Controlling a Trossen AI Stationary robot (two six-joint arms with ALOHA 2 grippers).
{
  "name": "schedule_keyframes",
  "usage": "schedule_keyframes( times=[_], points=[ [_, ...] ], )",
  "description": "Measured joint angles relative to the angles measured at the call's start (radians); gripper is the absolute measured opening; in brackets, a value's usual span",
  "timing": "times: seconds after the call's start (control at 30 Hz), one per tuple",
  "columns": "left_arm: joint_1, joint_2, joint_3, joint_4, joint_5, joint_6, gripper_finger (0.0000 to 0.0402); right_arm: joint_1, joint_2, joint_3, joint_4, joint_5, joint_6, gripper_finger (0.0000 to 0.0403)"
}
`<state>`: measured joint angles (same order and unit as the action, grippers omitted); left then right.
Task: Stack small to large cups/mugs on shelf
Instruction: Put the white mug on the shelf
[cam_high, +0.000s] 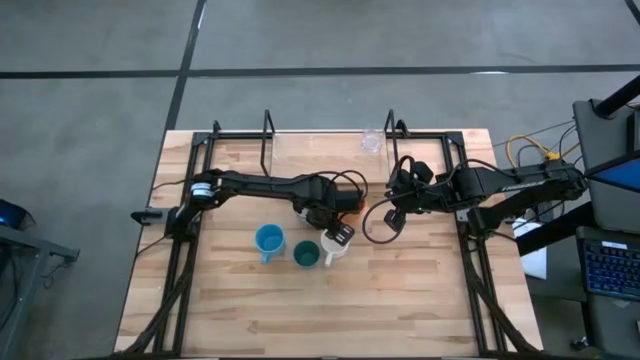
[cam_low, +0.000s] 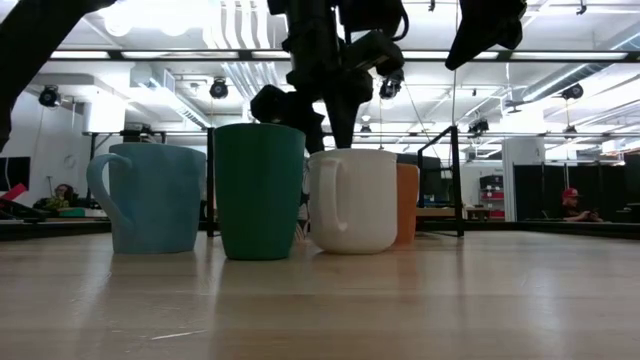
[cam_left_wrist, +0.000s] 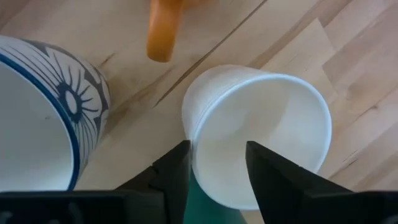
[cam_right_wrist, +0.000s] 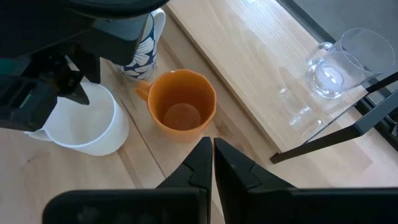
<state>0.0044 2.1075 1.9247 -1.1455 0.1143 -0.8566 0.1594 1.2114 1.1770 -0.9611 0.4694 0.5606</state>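
A grey floor crossed by dark lines is seen around the wooden table; bright ceiling lights are seen overhead.

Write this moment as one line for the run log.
left gripper: open, fingers straddling rim of white mug | right gripper: shut, near orange cup | small clear glass: on light-wood shelf

Orange ribbed ceramic mug mostly hidden behind white mug; blue-patterned white mug cut off by frame edge.
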Motion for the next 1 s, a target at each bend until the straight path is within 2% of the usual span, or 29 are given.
schedule_keyframes(
  times=[0.2, 0.43, 0.53, 0.7, 1.0],
  points=[
    [0.0, 0.0, -0.016, -0.003, 0.0, 0.0, 0.0137, 0.0, 0.0, 0.0, 0.0, 0.001, 0.0, 0.0008],
    [0.0, 0.0, -0.063, -0.006, -0.001, 0.0, 0.0113, 0.0, 0.0, 0.0, 0.0, 0.003, -0.001, 0.0008],
    [0.0, 0.0, -0.076, -0.007, -0.001, 0.007, 0.0092, 0.0, 0.0, 0.0, -0.001, 0.003, -0.002, 0.0008],
    [-0.004, 0.0, -0.067, -0.023, -0.015, 0.048, 0.0011, 0.0, 0.0, 0.0, 0.0, 0.003, -0.001, 0.0008],
    [-0.004, -0.01, -0.018, -0.052, 0.0, 0.066, 0.0001, 0.0, 0.0, 0.0, 0.0, 0.003, 0.004, 0.0008]
  ],
)
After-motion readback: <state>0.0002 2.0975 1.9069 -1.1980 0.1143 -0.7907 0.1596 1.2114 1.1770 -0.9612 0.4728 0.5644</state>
